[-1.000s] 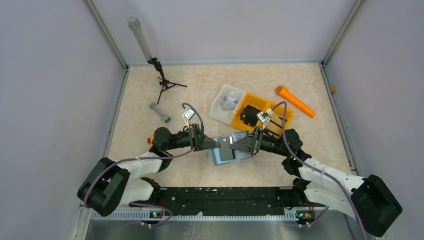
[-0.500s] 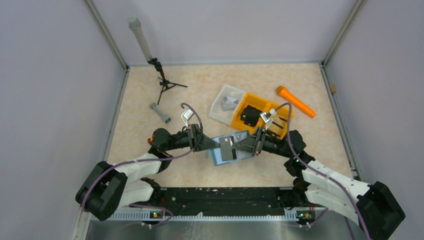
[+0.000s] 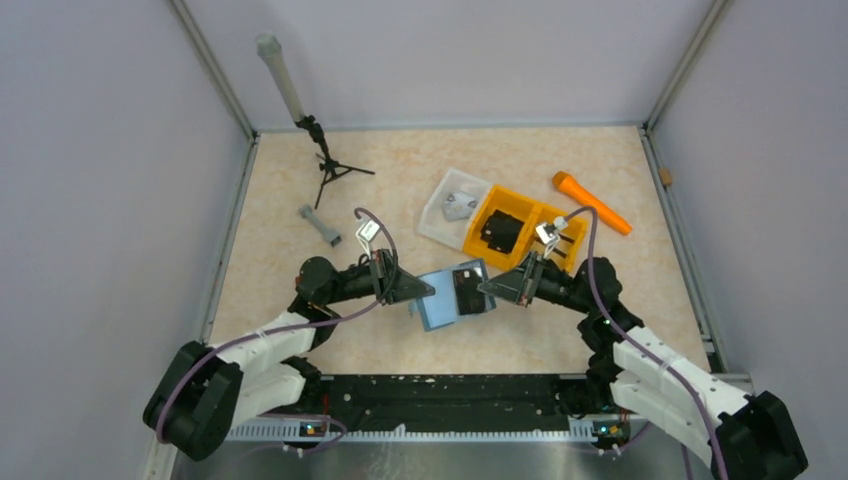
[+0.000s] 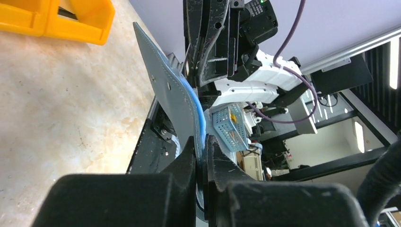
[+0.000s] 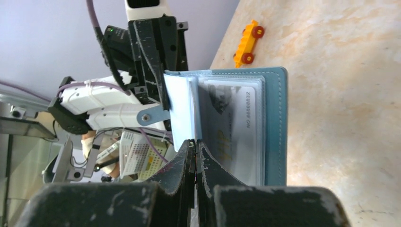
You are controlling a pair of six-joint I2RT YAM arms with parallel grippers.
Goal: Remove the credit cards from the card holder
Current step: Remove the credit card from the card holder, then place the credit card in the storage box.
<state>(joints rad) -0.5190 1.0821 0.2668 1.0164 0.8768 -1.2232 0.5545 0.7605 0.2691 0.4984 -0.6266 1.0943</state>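
Observation:
The teal-blue card holder [image 3: 437, 303] hangs open well above the table between both arms. My left gripper [image 3: 424, 293] is shut on its left cover, seen edge-on in the left wrist view as the holder [image 4: 172, 97] clamped at the gripper [image 4: 202, 145]. My right gripper [image 3: 488, 288] is shut on a dark credit card [image 3: 467, 289] lying over the holder's right half. In the right wrist view that gripper [image 5: 195, 145] pinches the thin card edge. Beside it the holder's clear sleeves show another card [image 5: 236, 125] inside the teal cover [image 5: 278, 118].
Behind the right arm are an orange divided bin [image 3: 548, 232] and a white tray [image 3: 437, 205]. An orange cylinder [image 3: 590, 202] lies at the back right. A tripod with a grey tube [image 3: 322, 160] and a small grey piece [image 3: 320, 225] are at the back left. A small orange toy car [image 5: 247, 43] lies near the left arm.
My right gripper has drawn back to the right with the dark card, which has slid towards the holder's right edge. The left gripper and holder shifted slightly left.

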